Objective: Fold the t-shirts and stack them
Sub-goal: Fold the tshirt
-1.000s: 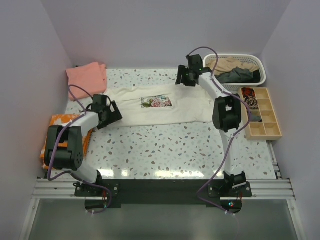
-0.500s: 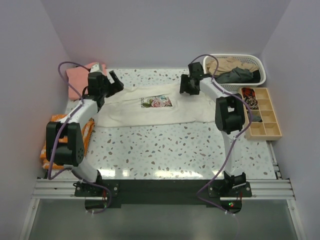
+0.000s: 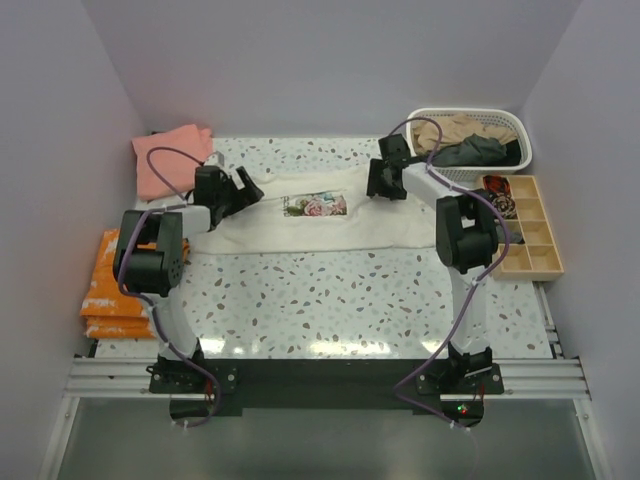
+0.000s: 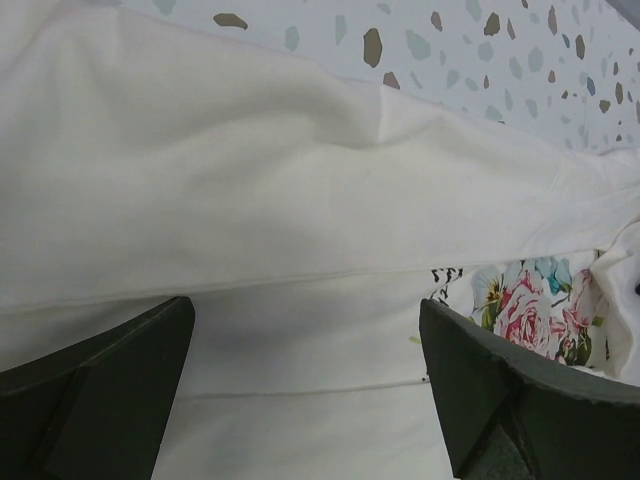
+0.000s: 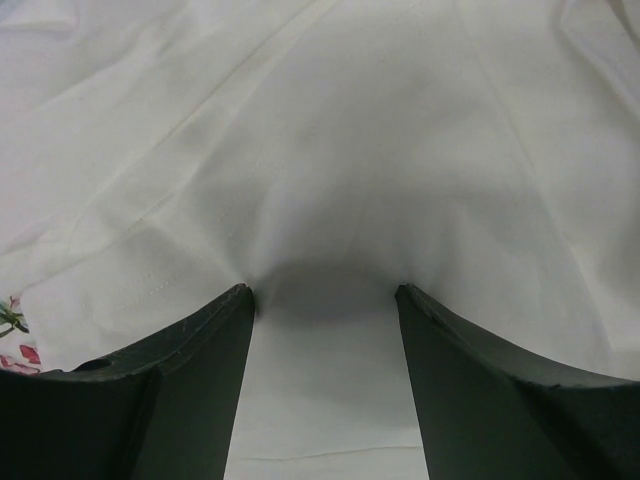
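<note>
The cream rose-print t-shirt [image 3: 320,222] lies spread mid-frame. My left fingers [image 4: 100,390] gape wide over its left end, and my right fingers [image 5: 180,400], parted, press its upper right, puckering the cloth. At the upper right, a white basket [image 3: 470,112] holds a tan t-shirt [image 3: 458,128] and a dark grey t-shirt [image 3: 475,150].

Pale lilac walls [image 3: 320,60] box in the counter [image 3: 330,290] on left, far & right. Counter top white w/ dark speckles; soft glare nr its near edge, by the alu rail [image 3: 540,378].
</note>
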You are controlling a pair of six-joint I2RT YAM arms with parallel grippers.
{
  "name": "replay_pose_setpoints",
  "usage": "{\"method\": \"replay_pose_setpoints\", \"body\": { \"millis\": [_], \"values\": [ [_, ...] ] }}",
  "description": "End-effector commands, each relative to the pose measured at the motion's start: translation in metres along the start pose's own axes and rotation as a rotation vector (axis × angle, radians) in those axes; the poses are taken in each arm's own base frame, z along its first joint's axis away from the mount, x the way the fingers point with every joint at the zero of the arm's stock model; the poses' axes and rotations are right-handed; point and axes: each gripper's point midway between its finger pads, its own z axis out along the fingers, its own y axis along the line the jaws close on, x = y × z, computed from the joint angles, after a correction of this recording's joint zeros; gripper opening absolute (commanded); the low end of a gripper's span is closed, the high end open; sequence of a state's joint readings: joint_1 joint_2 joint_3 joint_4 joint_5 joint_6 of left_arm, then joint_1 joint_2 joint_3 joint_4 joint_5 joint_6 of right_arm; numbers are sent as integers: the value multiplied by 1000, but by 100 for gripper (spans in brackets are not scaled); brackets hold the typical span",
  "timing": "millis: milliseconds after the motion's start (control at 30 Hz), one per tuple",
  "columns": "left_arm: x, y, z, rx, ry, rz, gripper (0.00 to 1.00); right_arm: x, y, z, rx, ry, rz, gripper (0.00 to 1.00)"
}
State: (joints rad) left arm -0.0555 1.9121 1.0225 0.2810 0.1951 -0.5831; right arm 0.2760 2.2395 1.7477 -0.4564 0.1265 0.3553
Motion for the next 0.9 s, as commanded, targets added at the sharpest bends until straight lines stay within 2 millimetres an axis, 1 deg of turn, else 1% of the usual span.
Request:
{"method": "replay_pose_setpoints", "body": {
  "millis": [0, 33, 67, 100, 133, 167, 200, 233, 267, 300, 333, 367, 400, 433, 467, 500, 533, 567, 600, 633, 667, 700, 733, 767, 800, 833, 867],
  "values": [
    [-10, -6, 9, -39, -13, 24, 100, 9, -14, -5, 85, 52, -4, 63],
    [7, 2, 9, -82, 40, 20, 100, 13, -15, -3, 85, 73, -14, 63],
    [19, 2, 7, -101, 62, 26, 100, 17, -11, 0, 69, 88, -33, 63],
    [39, 8, 3, -125, 107, 19, 100, 12, -5, 1, 56, 87, -43, 63],
    [51, 7, -3, -136, 137, -2, 100, 24, -6, 8, 58, 132, -60, 63],
    [71, -3, -8, -117, 181, 0, 100, 29, 0, 12, 36, 156, -89, 63],
    [97, 1, -17, -129, 233, -1, 100, 17, 5, 11, 22, 142, -94, 63],
    [106, -6, -26, -122, 247, -9, 100, 26, 6, 17, 24, 180, -109, 63],
    [127, -19, -34, -106, 286, 8, 100, 26, 11, 18, 9, 183, -130, 63],
    [153, -13, -46, -118, 338, 7, 100, 16, 22, 16, -32, 170, -138, 63],
    [161, -21, -55, -105, 347, -8, 100, 19, 26, 16, -43, 186, -150, 63],
    [177, -28, -65, -82, 382, -4, 100, 22, 30, 22, -49, 200, -171, 63],
    [201, -19, -79, -94, 434, -16, 100, 11, 39, 20, -81, 181, -179, 64],
    [203, -26, -88, -70, 431, -43, 100, 13, 43, 19, -94, 197, -194, 64],
    [218, -31, -99, -42, 468, -46, 100, 19, 45, 26, -95, 215, -209, 64],
    [235, -21, -113, -57, 506, -54, 100, 9, 56, 20, -143, 198, -215, 64],
    [235, -27, -124, -39, 504, -68, 100, 11, 62, 19, -169, 207, -229, 65],
    [245, -30, -134, -19, 531, -62, 100, 8, 69, 21, -195, 202, -246, 66],
    [258, -23, -147, -29, 562, -71, 100, 10, 75, 20, -221, 212, -256, 66],
    [261, -28, -160, -7, 574, -61, 100, 17, 86, 19, -279, 241, -265, 67],
    [267, -28, -169, 6, 594, -64, 100, 8, 95, 13, -314, 218, -286, 67],
    [278, -20, -181, -3, 628, -66, 100, 19, 98, 21, -336, 251, -300, 68],
    [279, -24, -191, 26, 637, -73, 100, 27, 107, 16, -374, 281, -321, 68],
    [287, -30, -202, 75, 683, -74, 100, 24, 112, 13, -400, 270, -348, 68],
    [294, -30, -213, 101, 714, -80, 100, 27, 116, 13, -422, 276, -364, 68],
    [304, -38, -226, 157, 777, -80, 100, 29, 125, 9, -479, 278, -377, 69],
    [313, -36, -237, 157, 828, -78, 100, 30, 130, 6, -509, 280, -376, 69]
  ]
}}
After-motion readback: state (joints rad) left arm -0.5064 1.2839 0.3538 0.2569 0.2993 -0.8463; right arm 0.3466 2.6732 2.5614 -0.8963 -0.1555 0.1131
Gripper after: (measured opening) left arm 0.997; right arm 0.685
